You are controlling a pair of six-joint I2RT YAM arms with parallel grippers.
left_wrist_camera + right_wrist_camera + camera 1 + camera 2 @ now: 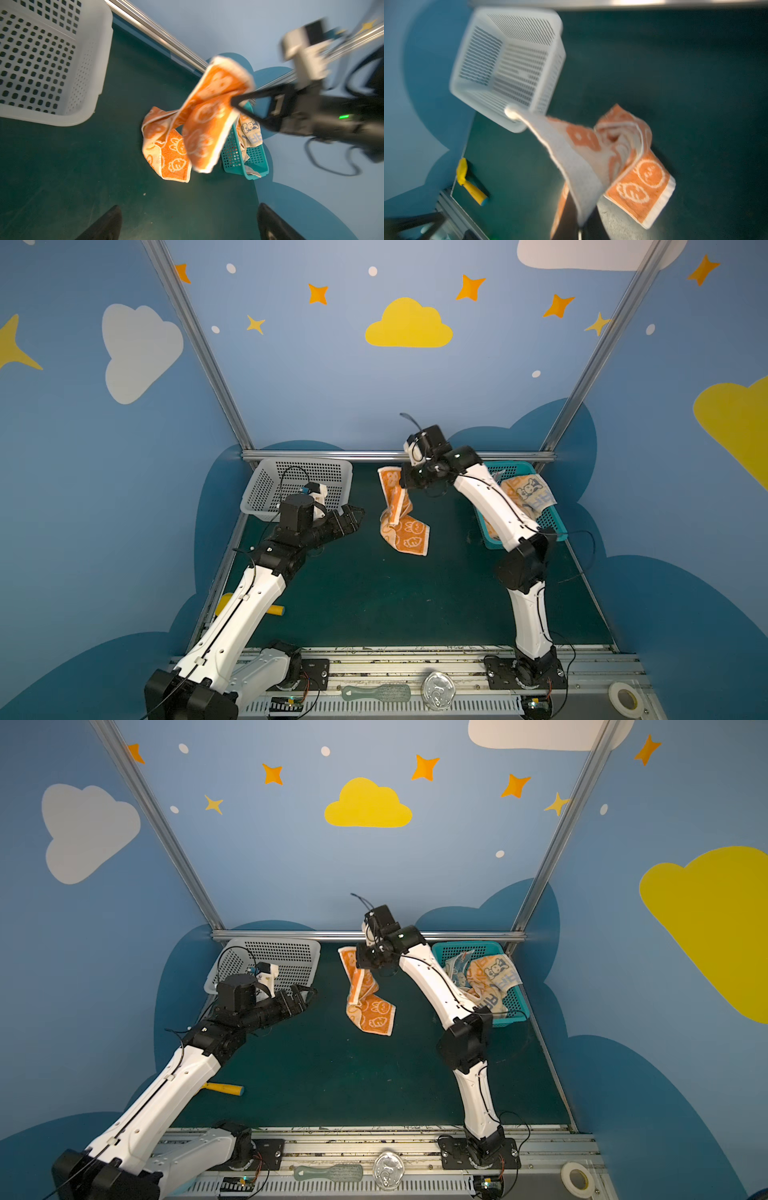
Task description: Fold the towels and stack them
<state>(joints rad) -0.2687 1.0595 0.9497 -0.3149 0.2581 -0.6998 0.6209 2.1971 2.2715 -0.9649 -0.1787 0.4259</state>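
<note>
While the right gripper [406,483] is clenched on an upper edge of the orange bunny towel [405,526], the cloth hangs from it in a twisted drape. Its lower end lies crumpled on the green mat [374,597] toward the back middle of the table. Off to the left, the left gripper [354,517] hovers just beside the white basket [253,506], jaws spread wide and holding nothing, clear of the cloth. At the right, the other towels [527,491] lie heaped in the teal basket [557,531], a blue rabbit print on top.
</note>
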